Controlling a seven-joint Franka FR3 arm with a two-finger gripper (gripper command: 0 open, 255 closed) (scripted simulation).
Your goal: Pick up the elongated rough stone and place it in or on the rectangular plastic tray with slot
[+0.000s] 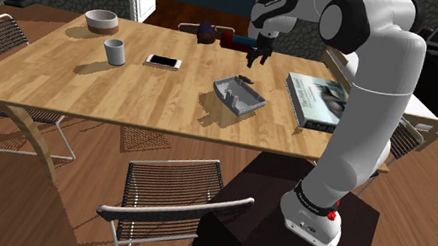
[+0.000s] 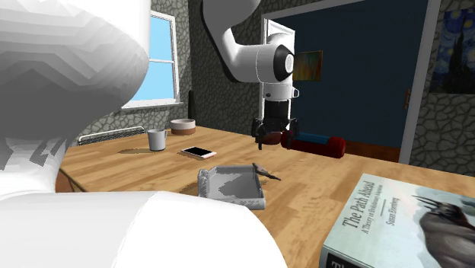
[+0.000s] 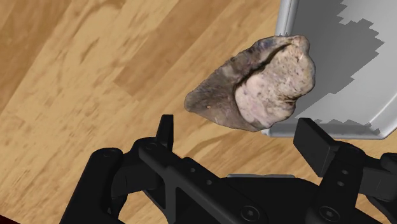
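The tool (image 3: 240, 135) hangs above the tabletop (image 1: 60, 73) with its two black fingers (image 3: 167, 127) spread wide and nothing between them, pointing down from the white arm (image 1: 367, 93). Just beneath it and a little ahead of the fingers lies the stone (image 3: 257, 83), a rough, grey-brown lump, long and tapered, clear of both fingers. It rests across the edge of the grey tray (image 3: 356, 95), one end over the tray's floor and the other poking out over the wood. From the shoulder view the stone sits on the tray's far rim, with the tool above and slightly beyond it. To that view's right of the tray lies a book (image 1: 314, 100), near it. Off to the left, well apart from the tray, are a phone (image 1: 163, 61), a cup (image 1: 114, 51) and a bowl (image 1: 100, 19).
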